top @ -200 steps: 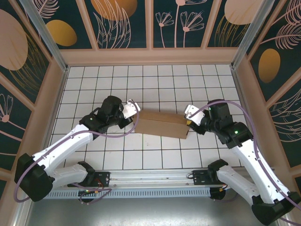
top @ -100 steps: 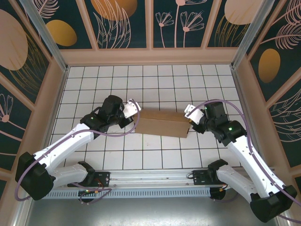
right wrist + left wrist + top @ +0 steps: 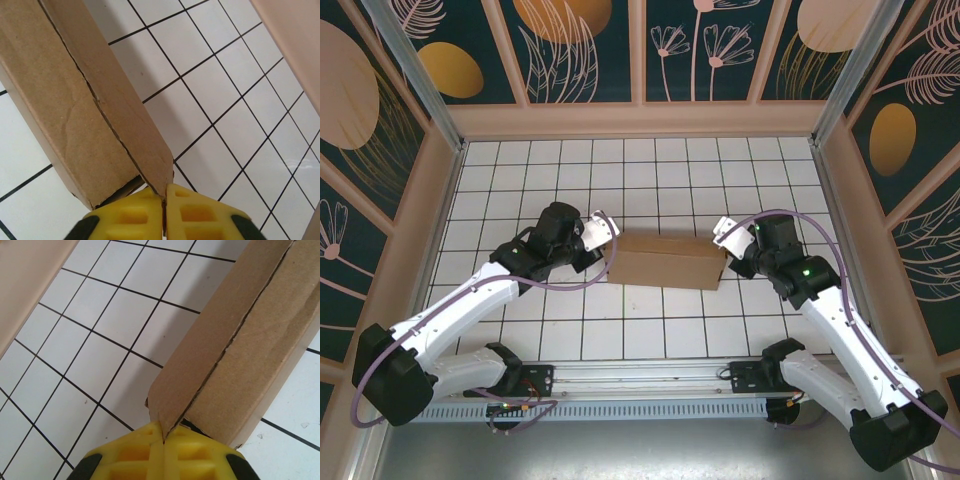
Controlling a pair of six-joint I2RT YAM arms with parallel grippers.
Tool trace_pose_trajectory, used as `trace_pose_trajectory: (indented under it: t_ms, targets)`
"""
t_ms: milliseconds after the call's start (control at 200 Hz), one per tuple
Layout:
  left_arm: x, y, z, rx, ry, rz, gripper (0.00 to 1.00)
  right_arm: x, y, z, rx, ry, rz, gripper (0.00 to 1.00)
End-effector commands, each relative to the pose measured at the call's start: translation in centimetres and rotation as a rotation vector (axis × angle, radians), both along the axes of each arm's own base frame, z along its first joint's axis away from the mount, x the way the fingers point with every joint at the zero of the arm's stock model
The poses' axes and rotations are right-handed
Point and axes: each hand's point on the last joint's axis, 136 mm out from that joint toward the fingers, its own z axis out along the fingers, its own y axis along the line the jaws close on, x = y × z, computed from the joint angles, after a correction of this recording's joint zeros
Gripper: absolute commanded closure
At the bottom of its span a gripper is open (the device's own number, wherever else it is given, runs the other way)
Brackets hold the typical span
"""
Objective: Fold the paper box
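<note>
Grip is now on both ends: right hand (image 3: 163, 194) just shut on the paper box (image 3: 665, 262), left hand (image 3: 163, 434) pinches too. Carrying can likely start.

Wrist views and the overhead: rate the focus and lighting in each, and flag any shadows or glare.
Top external: evenly lit and sharp, only soft shadows beside the paper box, no glare. Left wrist: cardboard and tiled table crisp, the left gripper slightly soft at the bottom edge. Right wrist: equally bright, the right gripper soft too, with a dark gap under the box's end.

White tiled table (image 3: 650, 180) under paper box (image 3: 665, 262)
</note>
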Motion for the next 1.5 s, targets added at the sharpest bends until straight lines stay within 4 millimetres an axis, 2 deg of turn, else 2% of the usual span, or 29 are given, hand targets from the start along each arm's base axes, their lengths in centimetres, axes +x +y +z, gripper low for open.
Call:
trace_pose_trajectory:
  t_ms: [0, 75, 175, 230, 240, 270, 480, 566, 826, 1031, 1206, 1326, 1491]
  targets:
    - [-0.4, -0.2, 1.2, -0.036, 0.017, -0.005, 1.0, 0.4, 0.3, 1.0, 0.043, -0.013, -0.015, 0.96]
    - [-0.2, -0.7, 2.2, -0.096, 0.037, 0.027, 1.0, 0.4, 1.0, 2.1, 0.112, -0.004, -0.018, 1.0]
    - [-0.6, -1.6, 3.5, -0.204, 0.114, 0.058, 1.0, 0.2, 2.5, 3.8, 0.234, 0.025, -0.014, 1.0]
    - [-0.7, -1.8, 3.2, -0.252, 0.175, 0.106, 1.0, 0.0, 3.1, 4.4, 0.3, 0.054, -0.024, 1.0]
    - [-0.4, -2.0, 4.1, -0.274, 0.171, 0.112, 1.0, 0.0, 3.2, 4.5, 0.312, 0.06, -0.029, 1.0]
    - [-0.4, -2.2, 4.4, -0.299, 0.196, 0.133, 1.0, 0.0, 3.5, 4.6, 0.341, 0.078, -0.04, 1.0]
    - [-0.5, -3.3, 3.0, -0.359, 0.378, 0.214, 1.0, 0.3, 4.7, 3.1, 0.374, 0.202, -0.14, 1.0]
    - [0.1, -3.5, 2.4, -0.368, 0.426, 0.277, 1.0, 0.7, 5.1, 2.5, 0.396, 0.245, -0.201, 1.0]
    - [1.1, -4.5, -0.5, -0.306, 0.552, 0.343, 1.0, 1.6, 5.4, 1.4, 0.433, 0.288, -0.286, 1.0]
    - [2.5, -5.2, 0.6, -0.341, 0.557, 0.396, 1.0, 2.5, 5.9, 2.0, 0.464, 0.338, -0.348, 1.0]
    - [2.9, -6.1, -0.3, -0.317, 0.625, 0.41, 1.0, 4.1, 5.5, 2.3, 0.531, 0.372, -0.483, 1.0]
    - [3.1, -6.3, -0.8, -0.304, 0.646, 0.419, 1.0, 5.0, 5.3, 1.9, 0.566, 0.453, -0.576, 1.0]
    - [3.5, -6.4, -0.4, -0.314, 0.642, 0.434, 1.0, 5.8, 5.4, 0.9, 0.557, 0.525, -0.659, 1.0]
